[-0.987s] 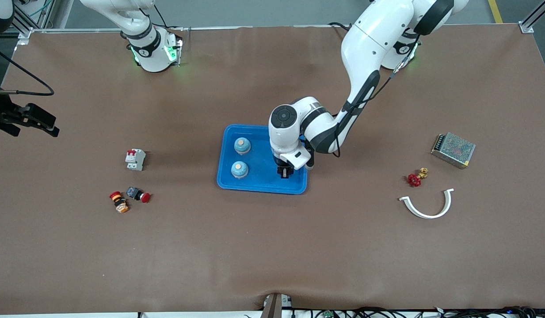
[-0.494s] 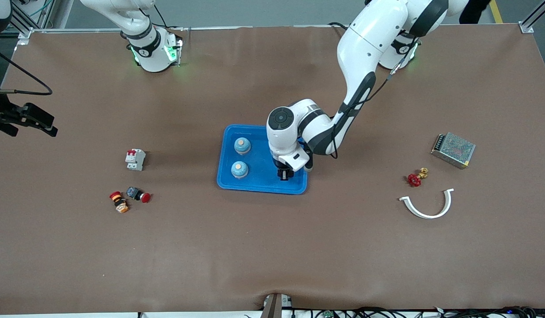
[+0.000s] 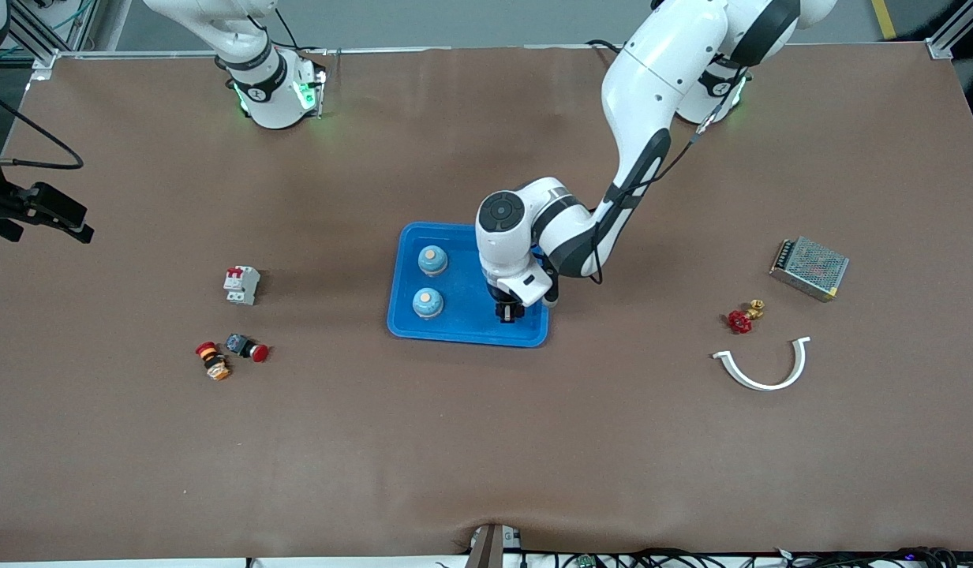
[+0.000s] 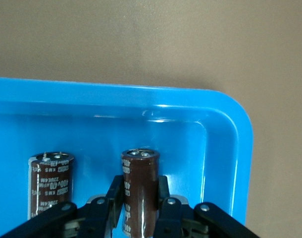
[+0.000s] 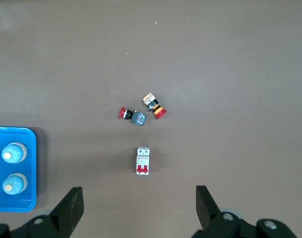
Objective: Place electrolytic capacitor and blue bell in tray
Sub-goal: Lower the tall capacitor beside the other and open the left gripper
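The blue tray point(image 3: 470, 333) lies mid-table. Two blue bells point(image 3: 432, 260) point(image 3: 427, 303) stand in it on the side toward the right arm's end. My left gripper point(image 3: 508, 312) is low inside the tray, near the corner toward the left arm's end, shut on a brown electrolytic capacitor point(image 4: 140, 166). In the left wrist view the left gripper point(image 4: 140, 191) has both fingers pressed against it, with the tray point(image 4: 141, 94) rim close by. A second brown capacitor point(image 4: 49, 181) rests in the tray beside it. My right gripper point(image 5: 136, 208) hangs open and empty at the right arm's end.
A white circuit breaker point(image 3: 241, 285) and two red push buttons point(image 3: 247, 347) point(image 3: 212, 360) lie toward the right arm's end. A metal power supply point(image 3: 809, 267), a red valve point(image 3: 741, 319) and a white curved piece point(image 3: 764, 371) lie toward the left arm's end.
My left gripper, still holding the capacitor, has shifted slightly within the tray and settled. My right gripper has drifted a little toward the table's edge.
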Controlling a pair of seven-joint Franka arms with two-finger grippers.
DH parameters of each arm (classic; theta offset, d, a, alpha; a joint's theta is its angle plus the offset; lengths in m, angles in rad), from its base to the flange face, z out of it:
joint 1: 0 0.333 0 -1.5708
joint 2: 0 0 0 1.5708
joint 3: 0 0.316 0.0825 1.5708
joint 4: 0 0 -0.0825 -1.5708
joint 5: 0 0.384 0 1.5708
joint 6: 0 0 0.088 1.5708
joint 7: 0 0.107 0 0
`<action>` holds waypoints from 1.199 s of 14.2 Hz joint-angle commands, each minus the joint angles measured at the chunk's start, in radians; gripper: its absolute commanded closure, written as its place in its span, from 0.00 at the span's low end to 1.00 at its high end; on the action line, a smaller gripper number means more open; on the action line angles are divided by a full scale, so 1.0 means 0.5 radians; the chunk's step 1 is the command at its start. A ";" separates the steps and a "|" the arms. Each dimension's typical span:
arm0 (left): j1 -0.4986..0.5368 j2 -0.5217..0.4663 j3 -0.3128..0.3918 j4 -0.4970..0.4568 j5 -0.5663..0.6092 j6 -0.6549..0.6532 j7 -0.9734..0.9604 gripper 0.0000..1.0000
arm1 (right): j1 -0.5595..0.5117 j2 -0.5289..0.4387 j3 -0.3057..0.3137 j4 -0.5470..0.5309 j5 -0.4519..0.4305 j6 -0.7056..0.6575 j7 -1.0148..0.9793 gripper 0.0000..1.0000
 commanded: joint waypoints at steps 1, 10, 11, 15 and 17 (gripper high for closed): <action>-0.022 0.048 0.027 0.081 0.066 -0.021 -0.026 0.00 | -0.040 -0.001 0.028 0.036 0.005 -0.036 -0.014 0.00; -0.007 -0.050 0.015 0.087 0.063 -0.176 0.032 0.00 | -0.068 -0.001 0.028 0.054 0.017 -0.039 -0.020 0.00; 0.002 -0.093 0.002 0.087 0.051 -0.220 0.081 0.00 | -0.068 -0.001 0.028 0.057 0.017 -0.039 -0.017 0.00; 0.091 -0.206 -0.013 0.084 0.017 -0.318 0.292 0.00 | -0.068 -0.001 0.028 0.057 0.017 -0.042 -0.017 0.00; 0.164 -0.295 -0.007 0.081 -0.127 -0.410 0.549 0.00 | -0.068 -0.001 0.028 0.057 0.017 -0.042 -0.017 0.00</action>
